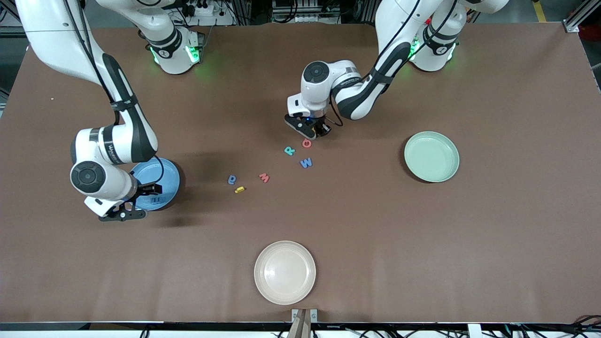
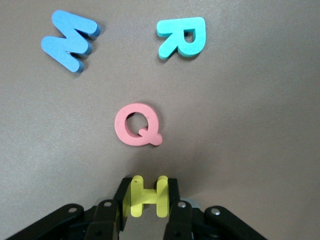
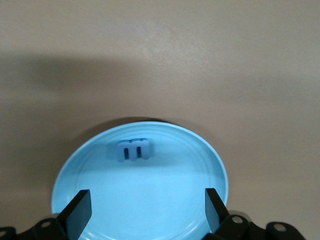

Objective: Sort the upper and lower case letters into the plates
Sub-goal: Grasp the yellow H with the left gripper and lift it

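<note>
My brown counter [image 1: 422, 263] spreads wide; aluminium framing [image 1: 576, 19] and cables [image 1: 300, 14] line its edge by my bases.

Seven letters [image 1: 281, 164] mid-table between sky-blue plate [image 1: 171, 171] and mint plate [image 1: 432, 156].

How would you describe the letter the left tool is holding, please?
Find the left tool, low over the table's middle toward the robots' bases. Shut between its fingers is a yellow H, beside the pink Q. It is the only letter there not lying free on the table.
</note>
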